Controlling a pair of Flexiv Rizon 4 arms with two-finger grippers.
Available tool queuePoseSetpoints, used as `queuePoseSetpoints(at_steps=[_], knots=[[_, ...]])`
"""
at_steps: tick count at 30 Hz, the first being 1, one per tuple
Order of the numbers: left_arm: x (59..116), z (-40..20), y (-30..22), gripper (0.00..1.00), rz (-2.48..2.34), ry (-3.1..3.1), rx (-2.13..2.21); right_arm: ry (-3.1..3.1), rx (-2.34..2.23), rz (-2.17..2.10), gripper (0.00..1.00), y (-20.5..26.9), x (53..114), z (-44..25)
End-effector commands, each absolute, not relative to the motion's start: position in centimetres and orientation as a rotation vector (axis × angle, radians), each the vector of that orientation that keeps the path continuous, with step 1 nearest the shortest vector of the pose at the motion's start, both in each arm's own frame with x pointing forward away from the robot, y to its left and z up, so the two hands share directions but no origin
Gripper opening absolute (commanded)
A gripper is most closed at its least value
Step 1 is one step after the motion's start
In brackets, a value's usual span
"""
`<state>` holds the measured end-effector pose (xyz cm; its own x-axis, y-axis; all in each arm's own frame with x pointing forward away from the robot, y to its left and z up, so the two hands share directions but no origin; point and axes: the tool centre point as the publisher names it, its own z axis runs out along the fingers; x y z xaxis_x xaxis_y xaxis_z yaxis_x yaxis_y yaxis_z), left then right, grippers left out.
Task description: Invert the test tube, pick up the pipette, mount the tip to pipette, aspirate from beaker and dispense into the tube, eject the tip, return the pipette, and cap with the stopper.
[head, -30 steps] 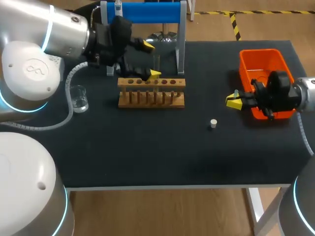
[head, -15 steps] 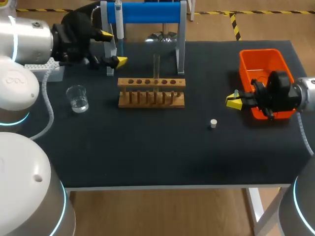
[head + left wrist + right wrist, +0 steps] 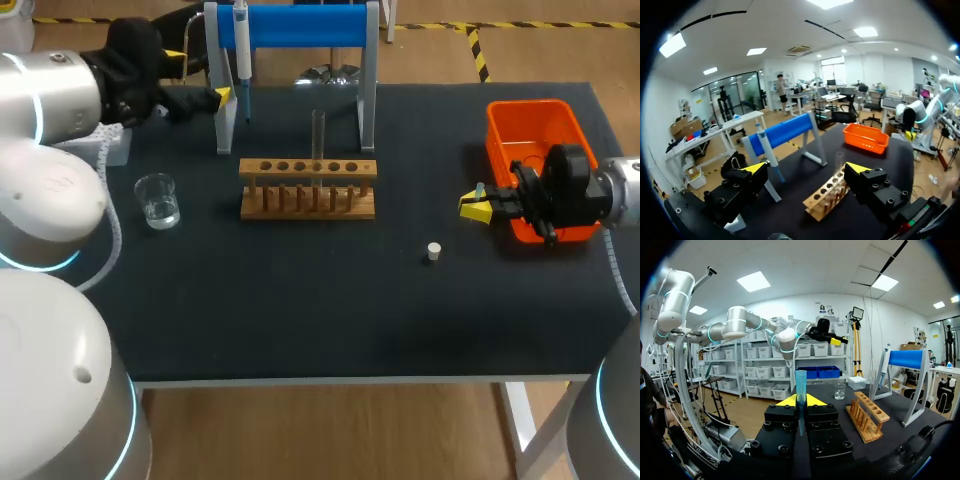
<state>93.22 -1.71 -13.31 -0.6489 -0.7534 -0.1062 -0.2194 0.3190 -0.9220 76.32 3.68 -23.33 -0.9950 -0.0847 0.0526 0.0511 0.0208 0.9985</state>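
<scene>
Left gripper (image 3: pixel 198 74) withdrawn from rack (image 3: pixel 308 190), splayed — right wrist view: tip (image 3: pixel 800 382) pinched.

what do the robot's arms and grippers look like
The left arm and right arm are rounded silver-grey shells with glowing light-blue rings at the joints. The left one bears a faint infinity-like mark and trails a pale corrugated hose. The left gripper and right gripper are black, bolt-studded blocks with two yellow-tipped fingers.

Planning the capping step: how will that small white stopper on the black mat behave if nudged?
The small white cylindrical stopper looks tiny and light, so a nudge would probably slide it. Being round, it may roll if tipped onto its side.
</scene>
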Motion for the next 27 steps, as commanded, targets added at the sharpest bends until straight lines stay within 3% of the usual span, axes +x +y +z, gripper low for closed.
queuePoseSetpoints(at_steps=[1,27], knots=[[95.1,-14.2,-3.2,1.00,-1.191,1.905,-0.983,-2.176,0.035,-2.130,0.00,3.6,76.2,-23.3],[101.1,-15.5,-4.1,1.00,-1.057,1.593,-1.210,-2.176,0.035,-2.130,0.00,3.6,76.2,-23.3]])
